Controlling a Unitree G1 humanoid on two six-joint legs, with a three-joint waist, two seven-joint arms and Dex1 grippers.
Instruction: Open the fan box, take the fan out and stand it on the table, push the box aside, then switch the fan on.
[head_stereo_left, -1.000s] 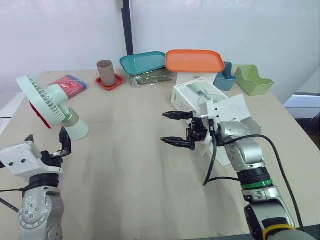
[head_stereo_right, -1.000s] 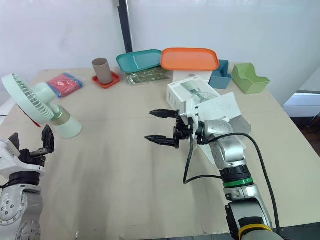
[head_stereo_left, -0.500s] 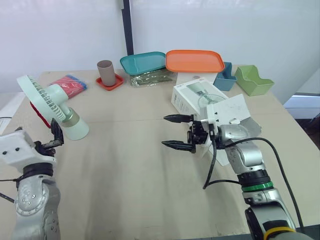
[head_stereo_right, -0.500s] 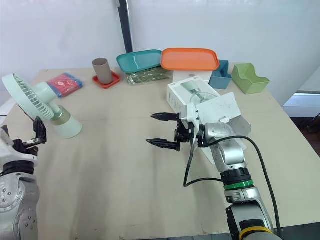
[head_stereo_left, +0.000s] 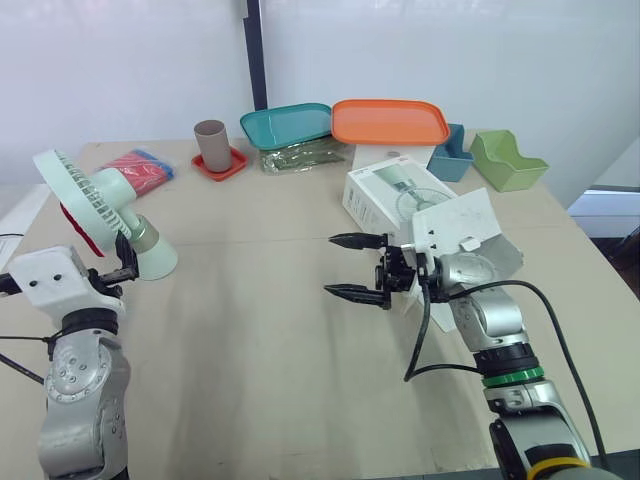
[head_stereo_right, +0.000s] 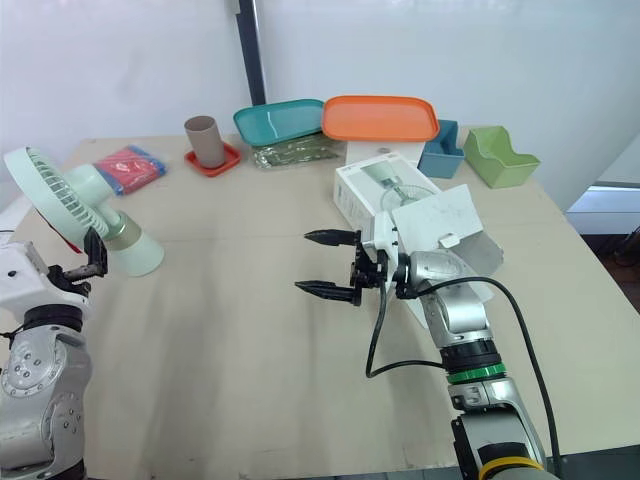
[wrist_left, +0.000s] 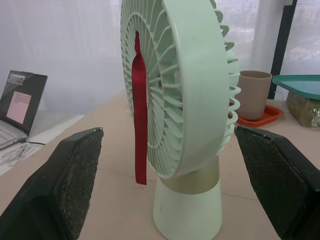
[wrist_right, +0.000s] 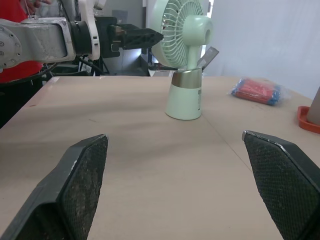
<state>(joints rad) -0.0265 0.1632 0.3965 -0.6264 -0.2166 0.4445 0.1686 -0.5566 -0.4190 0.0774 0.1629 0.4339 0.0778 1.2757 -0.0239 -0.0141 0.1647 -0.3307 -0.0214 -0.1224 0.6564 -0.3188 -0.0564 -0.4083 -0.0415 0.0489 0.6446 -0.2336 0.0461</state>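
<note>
The fan (head_stereo_left: 100, 215) stands upright on the table's (head_stereo_left: 260, 350) left side and the opened box (head_stereo_left: 395, 190) lies behind my wide-open right gripper (head_stereo_left: 330, 265), so only the switch remains, probably not yet on given the limp ribbon (wrist_left: 140, 125), and my left gripper (head_stereo_left: 118, 272) faces it, spread wide.

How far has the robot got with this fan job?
Not quite done: the fan stands upright on the table, and the opened box lies off to the right. In hand: the left gripper, open, hovers right at the fan; the right gripper hangs open over mid-table. Left: switching on. The red ribbon hangs limp, so the fan looks off.
</note>
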